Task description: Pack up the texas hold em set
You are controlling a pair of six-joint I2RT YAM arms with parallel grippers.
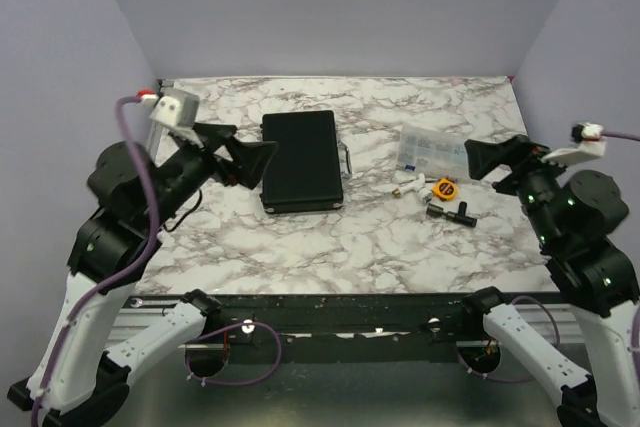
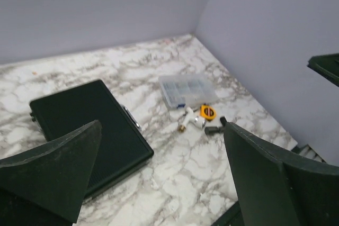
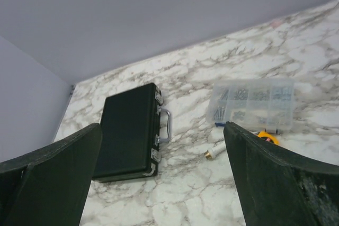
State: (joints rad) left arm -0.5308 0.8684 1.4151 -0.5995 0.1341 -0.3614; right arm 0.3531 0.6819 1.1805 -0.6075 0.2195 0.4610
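Case lies shut, no writing legible; both grippers gape, holding nothing

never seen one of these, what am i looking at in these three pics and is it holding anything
Two robot arms are bolted at the near edge of a marble-patterned table. One picture looks down from above; the other two come from cameras on each wrist, so the dark wedges there are that arm's own fingers. The left gripper and right gripper are both open and hold nothing. On the table lie a flat black rectangular case with a metal handle, closed, a clear plastic compartment box, a small yellow tape measure and a black tool.
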